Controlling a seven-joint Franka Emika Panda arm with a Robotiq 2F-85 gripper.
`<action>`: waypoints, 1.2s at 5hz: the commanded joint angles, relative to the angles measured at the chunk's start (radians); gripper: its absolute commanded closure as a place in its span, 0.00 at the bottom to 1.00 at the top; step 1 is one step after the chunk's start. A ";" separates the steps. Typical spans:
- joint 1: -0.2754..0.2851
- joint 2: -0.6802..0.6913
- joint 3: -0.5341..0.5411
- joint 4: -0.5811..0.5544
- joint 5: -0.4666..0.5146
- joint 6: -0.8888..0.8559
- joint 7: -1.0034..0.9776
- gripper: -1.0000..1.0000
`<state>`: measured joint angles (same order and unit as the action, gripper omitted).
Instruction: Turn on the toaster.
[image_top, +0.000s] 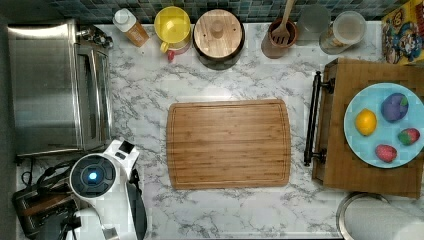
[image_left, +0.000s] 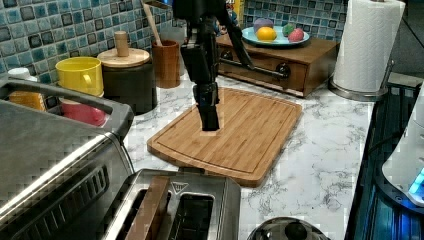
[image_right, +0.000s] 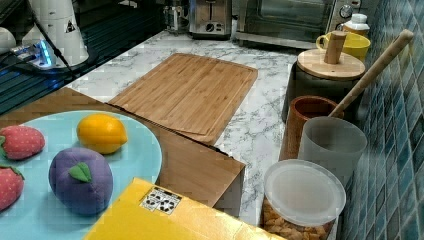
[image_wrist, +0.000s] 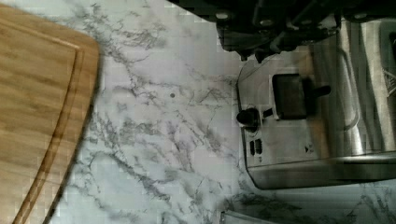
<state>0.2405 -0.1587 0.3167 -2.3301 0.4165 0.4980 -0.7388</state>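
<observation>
- Even overhead light; a soft white glare patch lies on the white marbled desk (image_top: 210, 90) above the wooden cutting board (image_top: 228, 144).
- Blocky compression artefacts blur edges; the brushed-steel toaster (image_wrist: 317, 116) shows streaky reflections.

arm (image_top: 107, 185): white, bent over at the top view's lower left — end effector (image_wrist: 275, 32): dark

Brushed-steel toaster (image_wrist: 322, 116) — grey-veined white marble counter (image_wrist: 159, 140).
</observation>
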 joint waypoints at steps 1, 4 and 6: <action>0.049 -0.040 0.023 -0.018 0.183 0.082 -0.087 1.00; 0.027 0.099 0.064 0.048 0.026 0.164 0.063 1.00; 0.017 0.139 0.067 0.068 0.005 0.209 0.118 1.00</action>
<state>0.2639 0.0147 0.3818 -2.3242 0.4219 0.6738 -0.6831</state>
